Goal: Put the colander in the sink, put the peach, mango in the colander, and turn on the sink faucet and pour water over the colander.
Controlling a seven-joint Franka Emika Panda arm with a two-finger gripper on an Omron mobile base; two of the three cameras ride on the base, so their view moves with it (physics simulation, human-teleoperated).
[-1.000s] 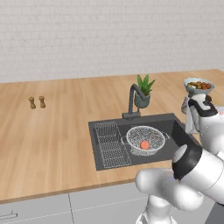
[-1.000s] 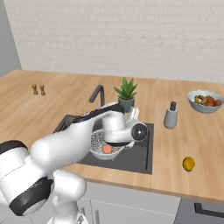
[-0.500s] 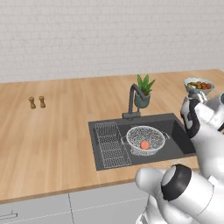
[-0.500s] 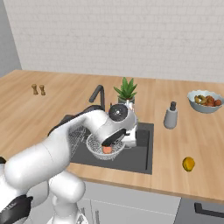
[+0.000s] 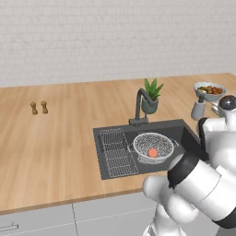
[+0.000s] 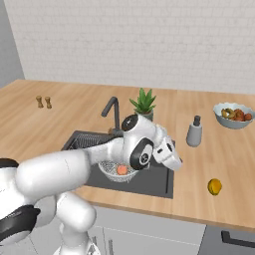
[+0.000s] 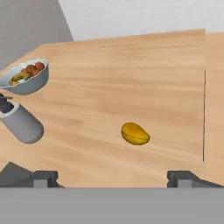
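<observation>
Peach [image 5: 152,152] in colander [image 5: 153,145], centre of sink [image 5: 105,138] — mango [image 7: 135,133] mid-frame on counter [image 7: 131,78], between spread, empty tips of gripper [image 7: 111,179].

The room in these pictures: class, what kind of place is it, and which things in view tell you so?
Most likely a kitchen. A wooden counter holds a dark sink with a gooseneck sink faucet; a colander sits in the basin, and a bowl of fruit stands farther along.

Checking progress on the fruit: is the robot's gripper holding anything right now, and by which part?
Nothing is held. The gripper is open and empty, with the oval yellow-orange mango lying on the wooden counter ahead of it.
</observation>
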